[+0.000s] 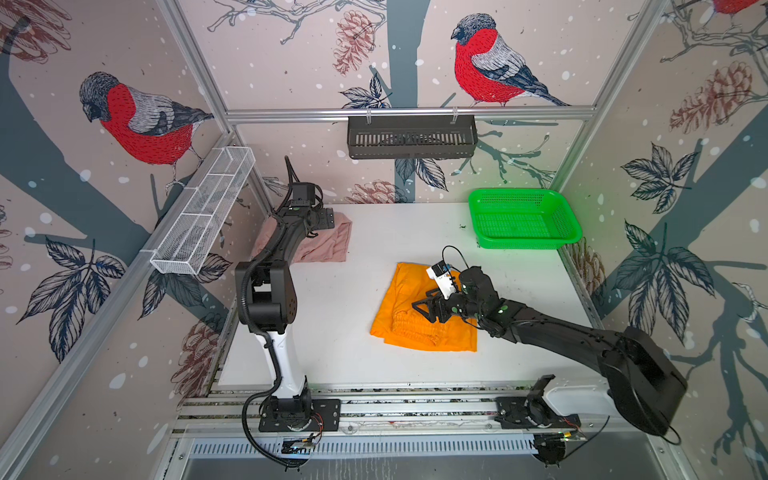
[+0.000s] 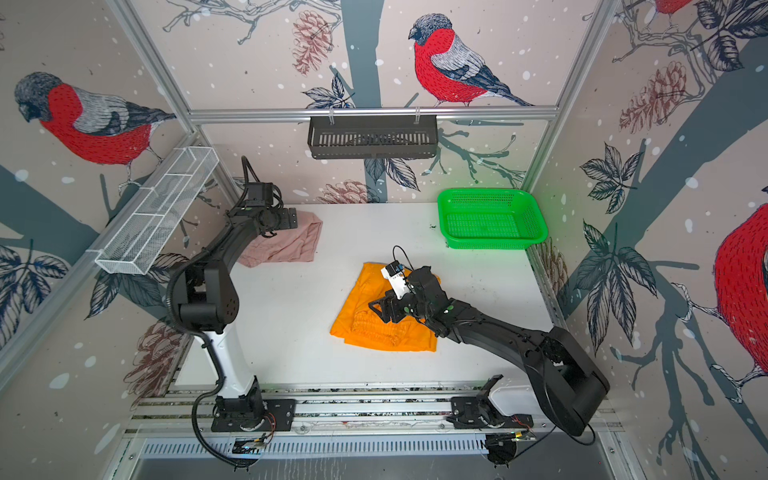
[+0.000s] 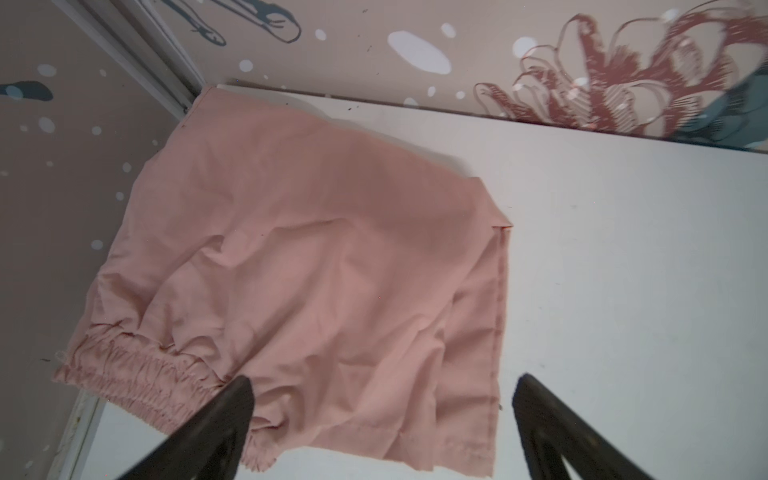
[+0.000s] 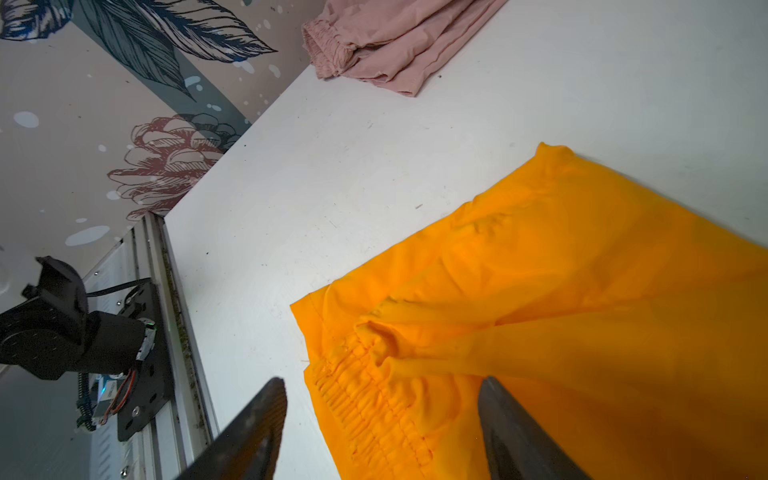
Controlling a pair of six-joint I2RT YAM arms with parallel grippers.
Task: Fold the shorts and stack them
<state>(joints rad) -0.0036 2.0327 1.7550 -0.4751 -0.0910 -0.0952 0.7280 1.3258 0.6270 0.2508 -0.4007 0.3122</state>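
both top views: orange shorts (image 1: 401,291) folded at mid table (image 1: 332,332), right gripper (image 1: 426,305) over them; pink shorts (image 1: 328,249) in far left corner under left gripper (image 1: 325,218) | left wrist: jaws spread wide above pink cloth, holding nothing | right wrist: jaws parted over the orange waistband (image 4: 365,399), one finger (image 4: 257,424) above bare table, nothing held

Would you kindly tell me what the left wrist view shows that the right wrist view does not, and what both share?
Only the left wrist view: the pink shorts up close, lying in the table corner, beneath the open left claw. Only the right wrist view: the orange shorts, gathered waistband below the open right claw, and the left arm's base. Both: the pink shorts, the white table and the patterned wall.
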